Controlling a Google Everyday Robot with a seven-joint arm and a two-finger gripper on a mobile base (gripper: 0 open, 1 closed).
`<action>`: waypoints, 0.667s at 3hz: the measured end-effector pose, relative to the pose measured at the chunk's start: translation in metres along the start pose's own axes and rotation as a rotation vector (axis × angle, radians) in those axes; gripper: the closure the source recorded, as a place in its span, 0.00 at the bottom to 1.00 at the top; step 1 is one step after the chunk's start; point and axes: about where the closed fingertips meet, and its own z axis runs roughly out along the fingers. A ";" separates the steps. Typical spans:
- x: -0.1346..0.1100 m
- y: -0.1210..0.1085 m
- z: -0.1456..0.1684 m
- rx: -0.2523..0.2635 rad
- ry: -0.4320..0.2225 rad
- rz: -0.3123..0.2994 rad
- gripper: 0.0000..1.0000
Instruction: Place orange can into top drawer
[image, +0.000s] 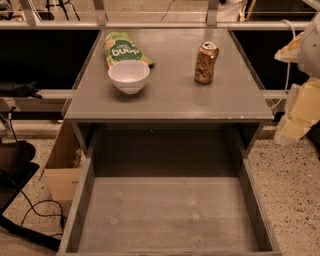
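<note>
The orange can (206, 62) stands upright on the grey tabletop (170, 95), right of centre towards the back. The top drawer (167, 215) is pulled fully out below the tabletop's front edge, and its flat bottom is bare. My gripper (291, 50) is at the right edge of the camera view, beyond the table's right side and level with the can. It is well apart from the can and holds nothing I can see. The pale segments (300, 110) are one of its open fingers.
A white bowl (129, 76) sits on the left of the tabletop with a green snack bag (122, 50) lying behind it. A cardboard box (62, 165) stands on the floor left of the drawer. Cables and dark gear (20, 170) lie at the far left.
</note>
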 end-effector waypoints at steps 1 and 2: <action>-0.001 -0.001 0.000 0.003 -0.005 -0.001 0.00; -0.006 -0.024 0.013 0.016 -0.099 0.023 0.00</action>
